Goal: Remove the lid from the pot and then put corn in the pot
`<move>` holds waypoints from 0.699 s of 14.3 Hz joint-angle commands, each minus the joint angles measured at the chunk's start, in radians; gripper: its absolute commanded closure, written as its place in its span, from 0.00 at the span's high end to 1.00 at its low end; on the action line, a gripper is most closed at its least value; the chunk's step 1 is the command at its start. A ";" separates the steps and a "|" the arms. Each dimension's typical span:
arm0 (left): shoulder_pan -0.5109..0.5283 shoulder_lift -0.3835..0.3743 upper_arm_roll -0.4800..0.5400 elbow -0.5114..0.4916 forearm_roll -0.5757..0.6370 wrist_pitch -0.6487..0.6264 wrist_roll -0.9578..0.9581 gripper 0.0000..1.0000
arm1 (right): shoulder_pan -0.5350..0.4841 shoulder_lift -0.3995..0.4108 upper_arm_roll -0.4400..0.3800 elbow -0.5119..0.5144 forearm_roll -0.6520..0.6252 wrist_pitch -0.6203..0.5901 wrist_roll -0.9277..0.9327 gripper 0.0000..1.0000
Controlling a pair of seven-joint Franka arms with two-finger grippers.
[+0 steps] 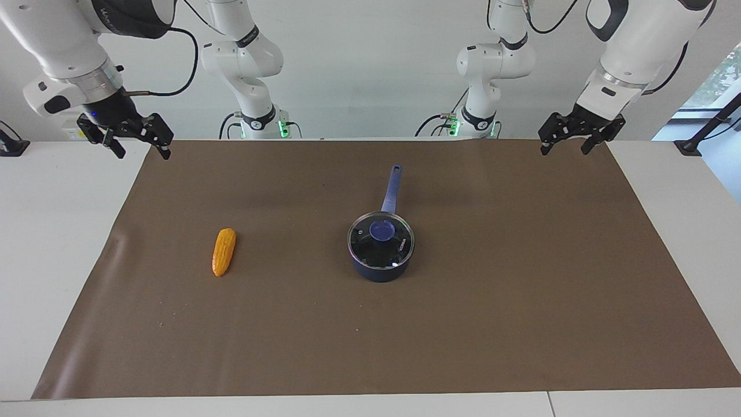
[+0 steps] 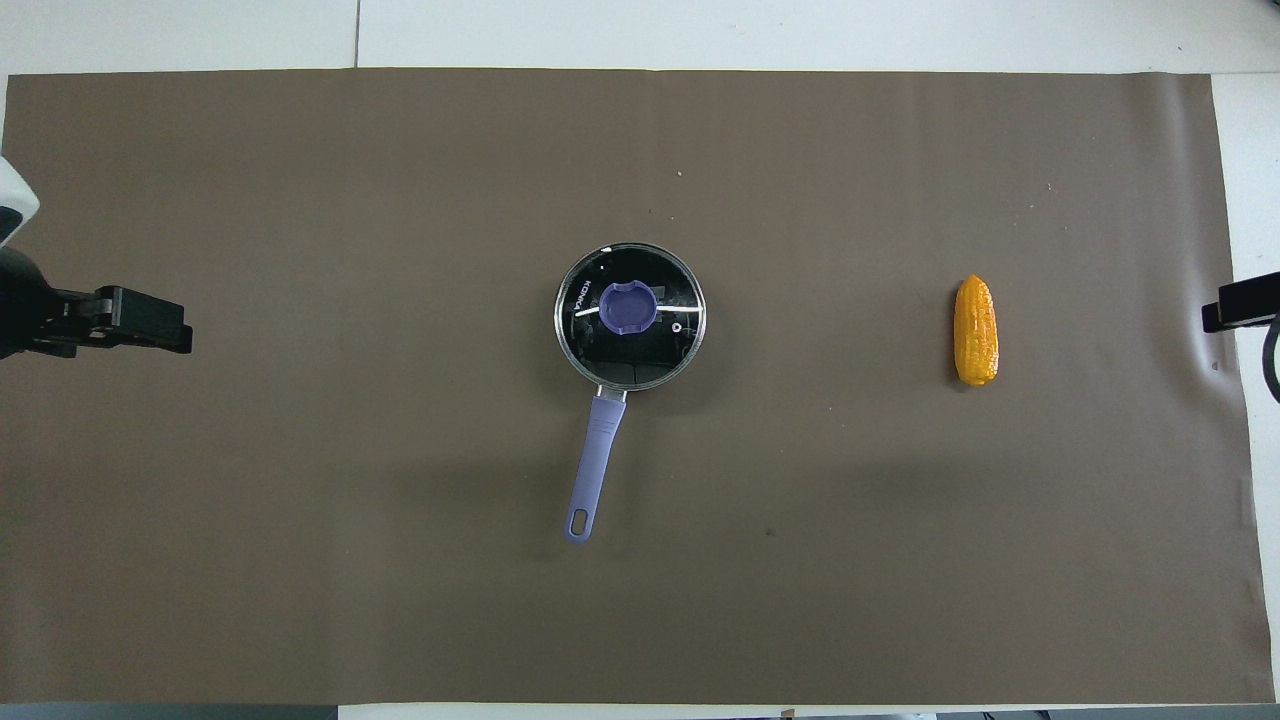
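The lid [image 1: 381, 240] sits on the pot [image 1: 380, 267], corn [image 1: 223, 251] untouched — nothing done; left gripper [image 1: 573, 136] and right gripper [image 1: 134, 141] hang apparently spread, empty.

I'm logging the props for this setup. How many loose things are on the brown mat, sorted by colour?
Blue: 1, the pot, handle toward the robots.
Clear glass with a blue knob: 1, the lid, on the pot.
Orange-yellow: 1, the corn, toward the right arm's end of the table.
Total: 3
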 commanded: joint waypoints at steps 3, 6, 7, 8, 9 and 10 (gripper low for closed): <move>-0.213 0.204 -0.006 0.118 -0.059 0.073 -0.270 1.00 | -0.014 -0.005 0.001 -0.009 0.016 0.002 -0.020 1.00; -0.350 0.467 -0.004 0.372 -0.068 0.088 -0.459 1.00 | -0.011 -0.005 0.003 -0.009 0.014 0.002 -0.020 1.00; -0.370 0.505 -0.007 0.397 -0.073 0.117 -0.467 1.00 | -0.012 -0.005 0.003 -0.011 0.016 0.000 -0.020 1.00; -0.411 0.523 -0.003 0.397 -0.075 0.154 -0.471 1.00 | -0.011 -0.005 0.003 -0.011 0.014 0.000 -0.020 1.00; -0.445 0.546 0.002 0.397 -0.073 0.184 -0.477 1.00 | -0.011 -0.005 0.003 -0.011 0.014 0.000 -0.020 1.00; -0.457 0.574 0.003 0.400 -0.072 0.197 -0.481 1.00 | -0.011 -0.005 0.003 -0.011 0.014 0.000 -0.020 1.00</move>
